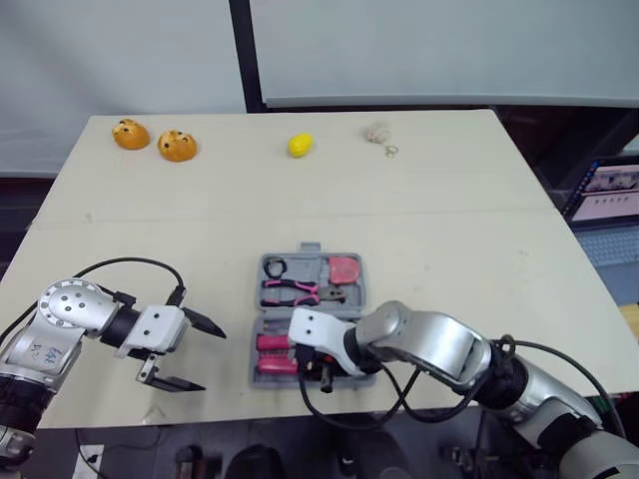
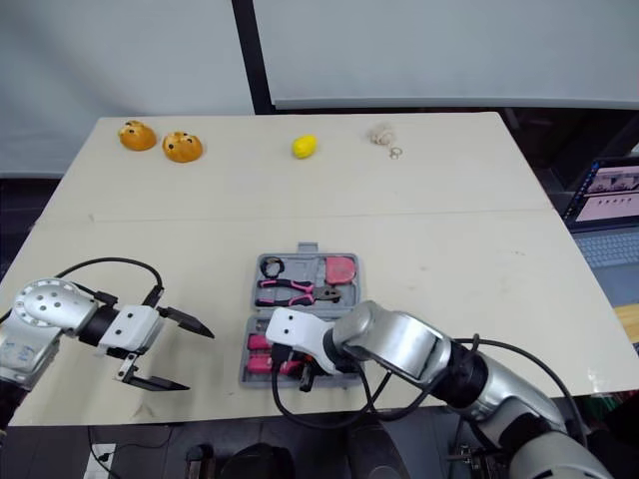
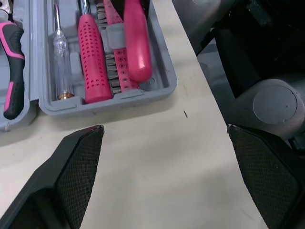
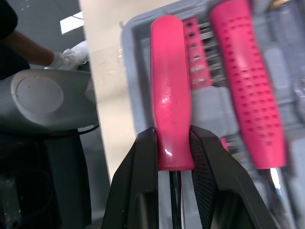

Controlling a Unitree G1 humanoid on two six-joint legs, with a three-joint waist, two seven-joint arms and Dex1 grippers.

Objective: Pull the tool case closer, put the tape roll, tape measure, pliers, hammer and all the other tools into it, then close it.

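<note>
One pink handle point(image 4: 171, 95) pinched by right end effector point(image 4: 172, 135) over tool case point(image 3: 109, 101).

One grey tool case point(image 3: 107, 101) lies open on one table point(image 1: 449, 230). It holds one black tape roll point(image 1: 276, 266), one pink tape measure point(image 1: 343, 268), one pair of pink-and-black pliers point(image 1: 290, 291), one clear-handled screwdriver point(image 3: 61, 62) and one pink-handled tool with a dotted handle point(image 3: 94, 62). Along the table's far side sit two orange round objects point(image 1: 131, 134) point(image 1: 178, 146), one yellow object point(image 1: 301, 145), one small beige object point(image 1: 376, 133) and one small ring point(image 1: 390, 151)
</note>
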